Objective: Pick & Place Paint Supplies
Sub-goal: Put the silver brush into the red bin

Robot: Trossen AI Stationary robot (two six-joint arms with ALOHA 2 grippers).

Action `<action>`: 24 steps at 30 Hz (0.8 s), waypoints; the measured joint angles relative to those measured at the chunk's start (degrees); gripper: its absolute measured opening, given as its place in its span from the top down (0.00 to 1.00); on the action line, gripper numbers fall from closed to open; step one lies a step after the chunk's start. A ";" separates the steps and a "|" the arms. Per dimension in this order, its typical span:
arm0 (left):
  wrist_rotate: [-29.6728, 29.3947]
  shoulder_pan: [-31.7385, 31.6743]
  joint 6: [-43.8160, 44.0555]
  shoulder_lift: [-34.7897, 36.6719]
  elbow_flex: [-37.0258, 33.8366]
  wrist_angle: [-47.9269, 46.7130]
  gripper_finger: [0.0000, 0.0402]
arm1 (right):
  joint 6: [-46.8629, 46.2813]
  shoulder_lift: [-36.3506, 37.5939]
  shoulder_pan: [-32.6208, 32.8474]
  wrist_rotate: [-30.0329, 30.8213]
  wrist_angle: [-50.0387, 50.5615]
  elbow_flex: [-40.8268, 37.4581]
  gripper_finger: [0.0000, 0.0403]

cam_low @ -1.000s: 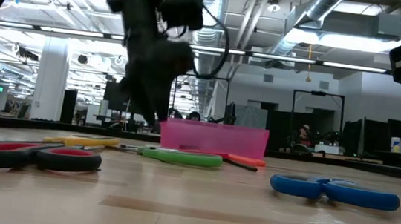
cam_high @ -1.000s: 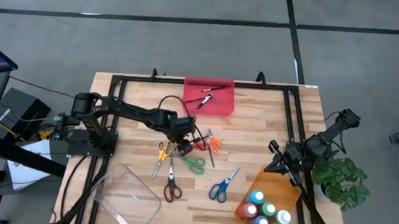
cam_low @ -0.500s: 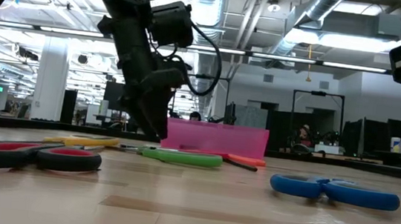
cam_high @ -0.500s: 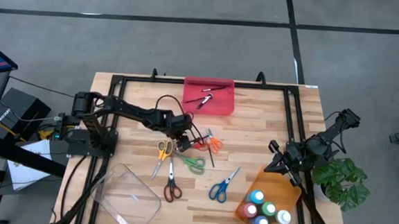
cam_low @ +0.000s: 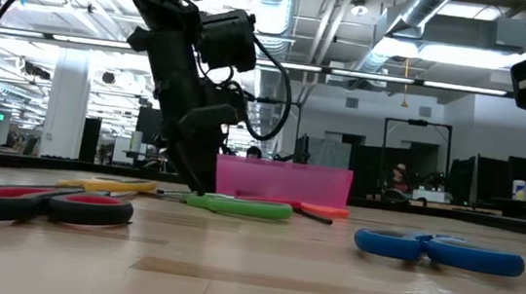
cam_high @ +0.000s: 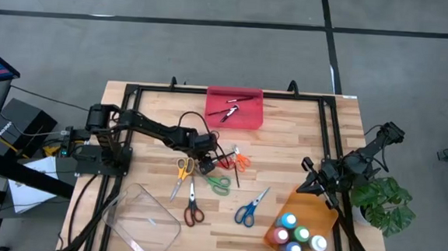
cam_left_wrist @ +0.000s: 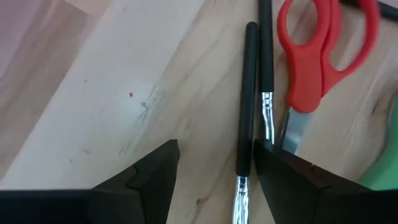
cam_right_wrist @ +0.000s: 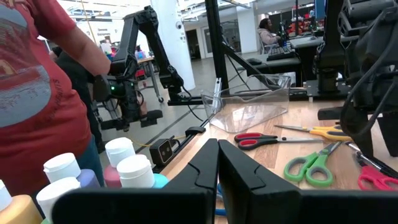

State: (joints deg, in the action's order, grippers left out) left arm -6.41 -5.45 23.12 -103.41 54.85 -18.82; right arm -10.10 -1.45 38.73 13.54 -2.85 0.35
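Two dark brushes [cam_left_wrist: 250, 99] lie side by side right in front of my left gripper [cam_left_wrist: 214, 171], whose fingers stand apart and hold nothing, the nearer brush between them. In my judgement I should lower straight down and centre that one shaft before closing, so the fingertip doesn't catch its neighbour or the red scissors [cam_left_wrist: 317, 56] touching alongside. The red tray [cam_high: 234, 107] with brushes already in it sits just beyond, so the carry looks short.

From above, the left gripper [cam_high: 205, 162] is only a dark lump among the scissors; the wrist view alone separates the two brushes. The table-level camera shows the gripper [cam_low: 193, 164] close to the wood. My right gripper [cam_right_wrist: 217, 168] waits fully closed, empty, by the paint bottles [cam_high: 299, 241].
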 joint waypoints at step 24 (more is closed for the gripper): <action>8.42 -8.06 2.55 1.09 -0.09 -12.43 0.62 | 0.00 -0.01 0.01 0.00 0.02 -0.01 0.98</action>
State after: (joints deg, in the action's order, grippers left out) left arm 2.01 -13.50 25.67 -102.32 54.76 -31.25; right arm -10.10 -1.45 38.74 13.54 -2.83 0.34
